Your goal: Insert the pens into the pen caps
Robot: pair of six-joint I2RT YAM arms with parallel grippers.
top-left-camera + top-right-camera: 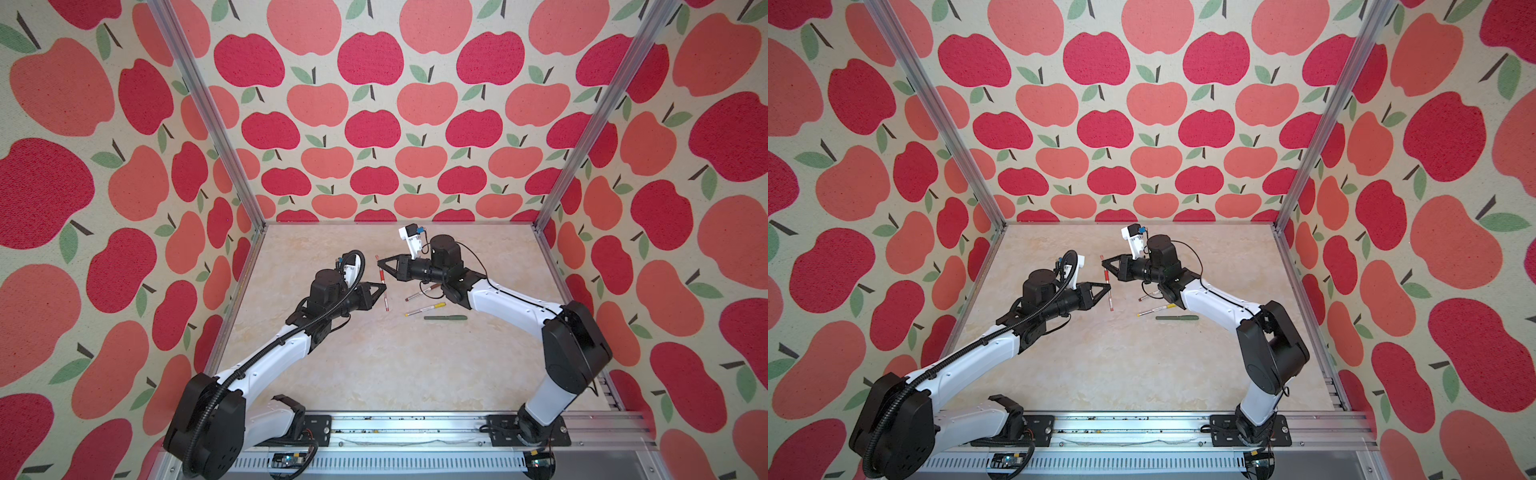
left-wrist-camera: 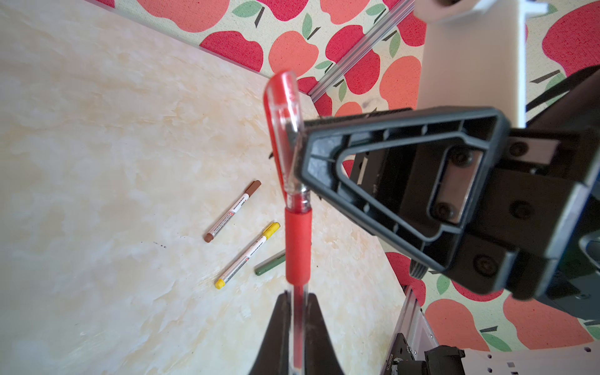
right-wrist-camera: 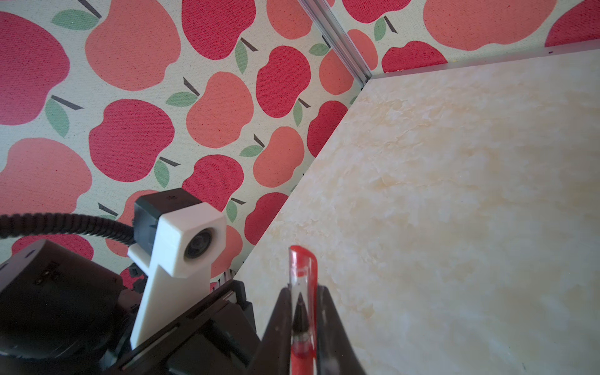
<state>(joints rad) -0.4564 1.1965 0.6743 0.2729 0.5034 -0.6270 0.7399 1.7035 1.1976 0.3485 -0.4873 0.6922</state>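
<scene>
Closest to the lens in the left wrist view: left gripper (image 2: 297,302), pressed together on the clear barrel of the red pen (image 2: 298,246), just behind its red rubber sleeve. Holds that pen apparently clear of the tabletop (image 1: 374,374), over the middle and toward the far edge. Farther along the same pen: right gripper (image 2: 300,143), pinching the red cap (image 2: 284,107) by its body. Cannot tell whether the clip sits under a pad. Shows, in the right wrist view, the dark pen tip already inside the clear cap.

Looks nearly seated, with only a short clear stretch between cap mouth and sleeve. Probably calls for one last straight push along the pen's axis.

Handling, as a judgement:
- Light, stiff, thin plastic, smooth and likely slippery on the clear barrel, with better friction on the rubber sleeve.
- Best held on the barrel right beside the sleeve, to keep it from swinging under the push.
- Best to squeeze the cap on its body, since the clip looks thin enough to twist or snap.
- Risks jamming if pushed askew.

Lying flat between the tabletop's middle and right edge, well apart from the held pen: brown-ended pen (image 1: 422,292), yellow-ended pen (image 1: 426,310), dark green pen (image 1: 445,318), all apparently capped.
</scene>
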